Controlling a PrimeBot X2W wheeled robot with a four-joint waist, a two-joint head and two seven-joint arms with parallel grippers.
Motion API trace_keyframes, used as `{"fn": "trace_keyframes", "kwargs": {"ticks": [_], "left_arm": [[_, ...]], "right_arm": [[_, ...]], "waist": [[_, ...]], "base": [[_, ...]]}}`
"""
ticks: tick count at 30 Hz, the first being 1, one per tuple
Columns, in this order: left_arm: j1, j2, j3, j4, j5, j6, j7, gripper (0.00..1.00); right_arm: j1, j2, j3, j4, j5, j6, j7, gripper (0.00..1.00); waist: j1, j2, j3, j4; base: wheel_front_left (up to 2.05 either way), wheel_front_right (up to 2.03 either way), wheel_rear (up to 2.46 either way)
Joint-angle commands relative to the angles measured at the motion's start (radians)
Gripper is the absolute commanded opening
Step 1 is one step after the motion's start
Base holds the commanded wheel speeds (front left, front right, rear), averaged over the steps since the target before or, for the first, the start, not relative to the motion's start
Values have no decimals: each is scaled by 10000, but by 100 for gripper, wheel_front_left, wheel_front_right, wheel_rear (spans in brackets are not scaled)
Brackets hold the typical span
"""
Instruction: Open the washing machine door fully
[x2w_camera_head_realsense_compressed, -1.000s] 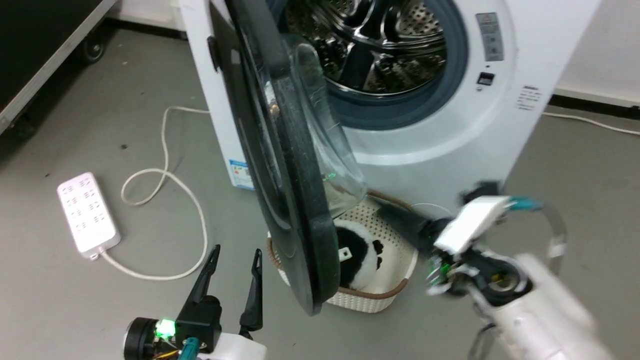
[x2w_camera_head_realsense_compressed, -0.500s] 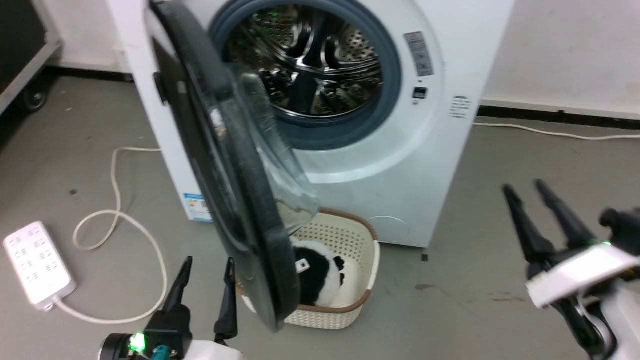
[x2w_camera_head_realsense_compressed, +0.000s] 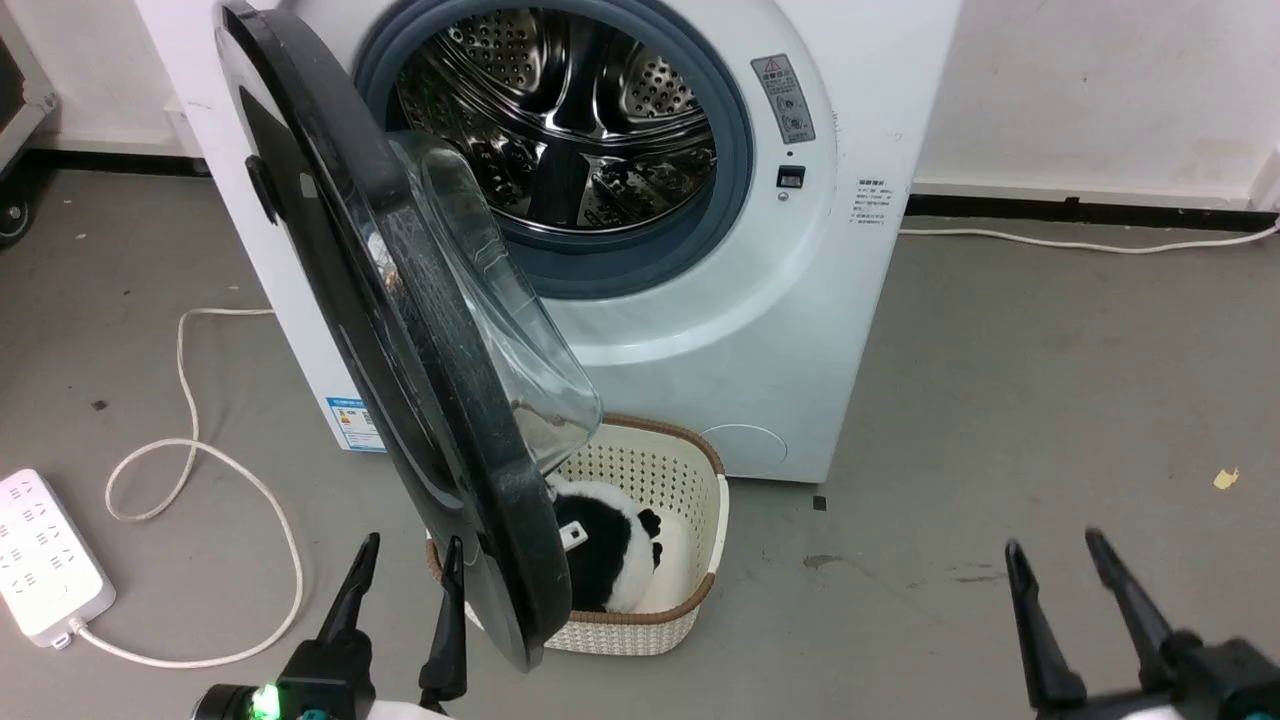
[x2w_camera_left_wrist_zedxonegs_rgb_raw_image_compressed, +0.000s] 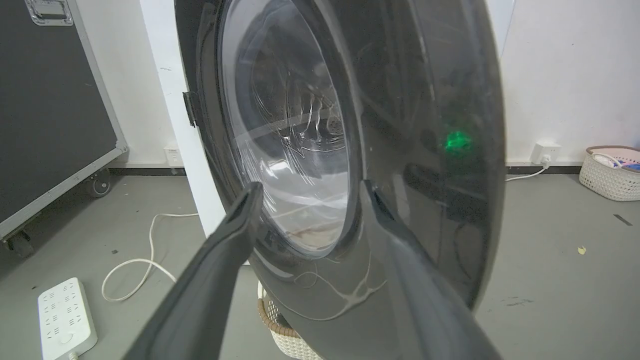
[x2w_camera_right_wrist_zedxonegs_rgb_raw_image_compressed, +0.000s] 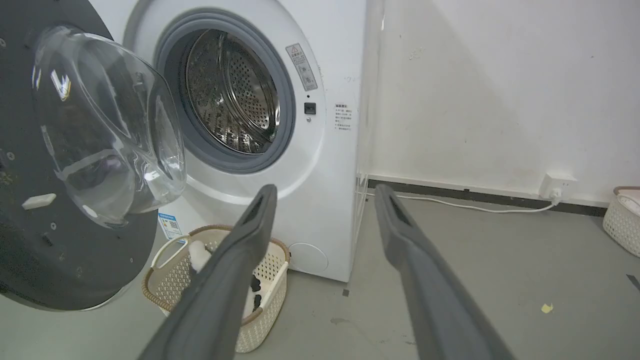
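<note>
Grey concrete floor (x2w_camera_head_realsense_compressed: 1000, 380) runs back to a white wall (x2w_camera_head_realsense_compressed: 1100, 80). We see the washing machine (x2w_camera_head_realsense_compressed: 790, 330) at twelve o'clock. The washing machine door (x2w_camera_head_realsense_compressed: 390, 330) stands open toward seven o'clock, edge-on to us, hiding part of the basket (x2w_camera_head_realsense_compressed: 640, 470) and the black-and-white plush toy (x2w_camera_head_realsense_compressed: 600, 550) below. Our left jaws stand open at seven o'clock, fingers (x2w_camera_head_realsense_compressed: 352, 590) upright just beside the door's rim; whether they touch it we cannot tell. Our right jaws stand open at five o'clock, well apart from it, their base cut off.
</note>
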Motion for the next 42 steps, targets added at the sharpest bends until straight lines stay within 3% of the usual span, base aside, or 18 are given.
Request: {"fn": "trace_keyframes", "kwargs": {"ticks": [1, 16, 17, 18, 26, 36, 42], "left_arm": [[104, 40, 8, -5, 7, -42, -53, 100], [178, -72, 36, -86, 211, -94, -53, 99], [181, -82, 52, -89, 208, -91, -53, 55], [184, -90, 68, -87, 203, -92, -53, 0], [46, -180, 497, -668, 101, 34, -53, 0], [-1184, -430, 1881, -3521, -246, 290, -53, 0], [-2059, -424, 1829, -4923, -115, 121, -53, 0]], "right_arm": [[229, 79, -79, -27, -65, 8, 64, 100], [588, 202, -65, 146, 196, 8, 62, 100], [583, 202, -65, 146, 216, 8, 61, 100], [579, 202, -62, 150, 233, 8, 60, 100], [504, 203, -53, 150, 324, 8, 75, 100], [362, 204, 53, 180, 401, 8, 99, 100], [349, 204, 112, 234, 438, 8, 109, 100]], "waist": [[0, 0, 0, 0], [0, 0, -70, 63], [0, 0, -71, 68], [0, 0, -72, 71], [0, 0, -34, 82], [0, 0, -8, 76], [0, 0, -24, 14]], "base": [[0, 0, 0], [0, 0, 0], [0, 0, 0], [0, 0, 0], [0, 0, 0], [0, 0, 0], [0, 0, 0]]}}
